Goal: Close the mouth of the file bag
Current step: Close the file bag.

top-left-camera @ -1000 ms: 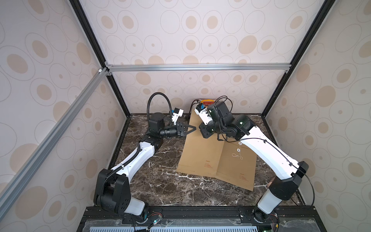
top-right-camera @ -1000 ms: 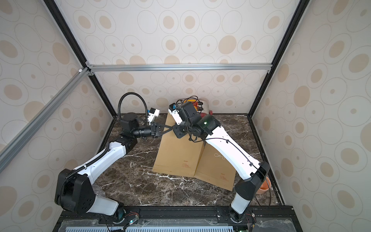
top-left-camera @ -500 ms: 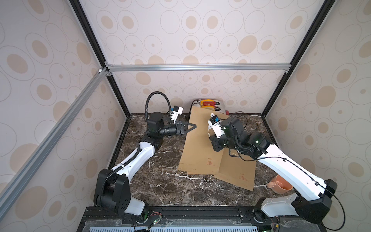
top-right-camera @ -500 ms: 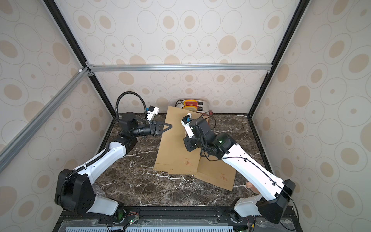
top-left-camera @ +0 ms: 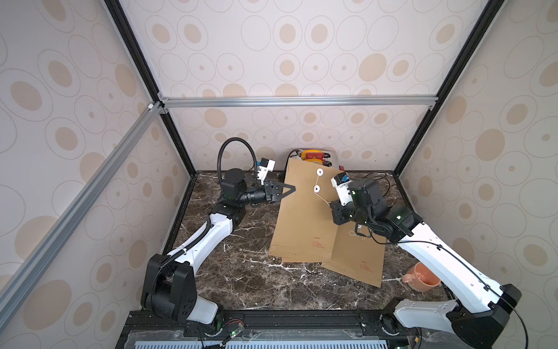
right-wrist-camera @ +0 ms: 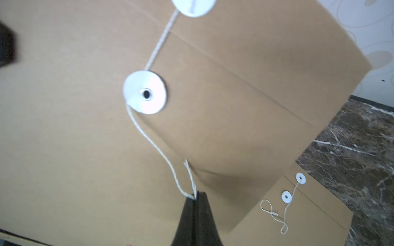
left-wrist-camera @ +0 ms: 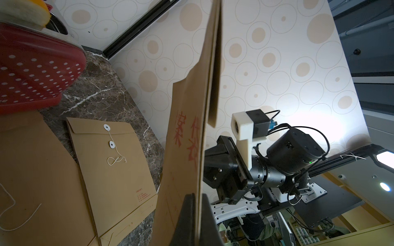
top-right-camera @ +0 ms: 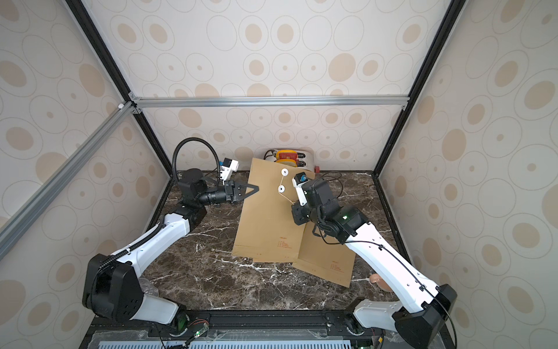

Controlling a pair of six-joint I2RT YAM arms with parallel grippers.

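The left gripper [top-left-camera: 290, 189] clamps the nine-o'clock edge of the file bag [top-left-camera: 302, 220]; the right gripper [right-wrist-camera: 195, 202] pinches its string [right-wrist-camera: 161, 41] (upper disc [right-wrist-camera: 193, 7] cut off).

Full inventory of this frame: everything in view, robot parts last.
held file bag: one, brown, tilted up off the table
flat file bags: at least two, brown, overlapping on the table, under and beside the held one
string: one, white, running off the held bag's face
basket: one, red, at the back wall
mug: one, orange, front right
table: one, dark marble
left pincer: shut on the held bag's edge
right pincer: shut on the string
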